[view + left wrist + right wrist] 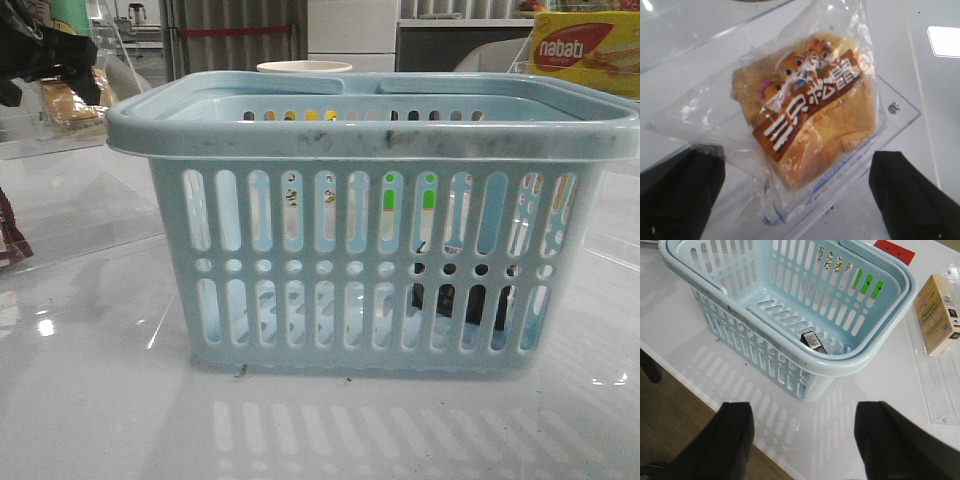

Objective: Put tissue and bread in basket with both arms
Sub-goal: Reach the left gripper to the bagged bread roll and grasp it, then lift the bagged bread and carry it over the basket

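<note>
Bread (807,117): I see it in my left wrist view, wrapped in clear plastic, lying on a clear acrylic tray (900,107) on the white counter (685,30). It is not yet in the basket.
Bread's direction: its brown label strip runs slantwise across the loaf, cartoon squirrels at the upper edge; the loaf is roundish, its long axis roughly following that strip.
Left tool (795,192): open, its two dark fingers on either side of the bread, apart from the wrapper as far as I can tell.
Tissue (813,342): a small dark pack already lying flat on the basket floor, near a corner, its long axis slanting toward that corner.
Basket (370,135): light blue, upright at the counter's middle, handles folded down.
Right tool (802,440): open and empty, hanging above the counter just outside the basket.
Progress: I judge the tissue half done; the bread is left to grasp, carry over and drop in.
</note>
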Controlling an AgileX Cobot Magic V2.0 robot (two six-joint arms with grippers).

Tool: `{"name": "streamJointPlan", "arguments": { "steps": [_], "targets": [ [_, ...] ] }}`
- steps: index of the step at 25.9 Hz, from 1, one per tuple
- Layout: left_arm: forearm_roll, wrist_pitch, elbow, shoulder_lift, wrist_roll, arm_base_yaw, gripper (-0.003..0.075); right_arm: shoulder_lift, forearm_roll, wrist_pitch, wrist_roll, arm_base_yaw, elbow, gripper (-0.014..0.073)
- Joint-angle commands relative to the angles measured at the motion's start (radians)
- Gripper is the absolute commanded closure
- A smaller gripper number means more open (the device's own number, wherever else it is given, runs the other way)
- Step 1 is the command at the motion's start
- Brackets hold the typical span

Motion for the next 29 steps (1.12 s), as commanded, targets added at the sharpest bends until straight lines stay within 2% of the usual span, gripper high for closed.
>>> {"name": "streamJointPlan", "arguments": {
  "steps": [1, 4, 11, 16, 23, 29],
  "targets": [
    [-0.012, -0.125, -0.043, -0.032, -0.010, 0.001, 0.0146, 0.005, 0.011, -0.067, -0.010, -0.001, -0.023, 0.0053],
    [-0.012, -0.148, -0.045, -0.017, -0.010, 0.001, 0.0199, 0.005, 0.011, -0.067, -0.010, -0.001, -0.023, 0.0053],
    [-0.012, -0.154, -0.047, -0.017, -0.010, 0.001, 0.0375, 0.005, 0.011, -0.067, -0.010, -0.001, -0.023, 0.0053],
    [-0.012, -0.124, -0.060, -0.025, -0.010, 0.001, 0.0468, 0.005, 0.011, -0.067, -0.010, -0.001, -0.023, 0.0053],
    [-0.012, -0.031, -0.062, -0.090, -0.010, 0.001, 0.0556, 0.005, 0.011, -0.067, -0.010, -0.001, -0.023, 0.0053],
    [-0.012, 0.063, -0.062, -0.178, -0.010, -0.005, 0.0603, 0.005, 0.011, -0.067, -0.010, -0.001, -0.023, 0.0053]
  ]
}}
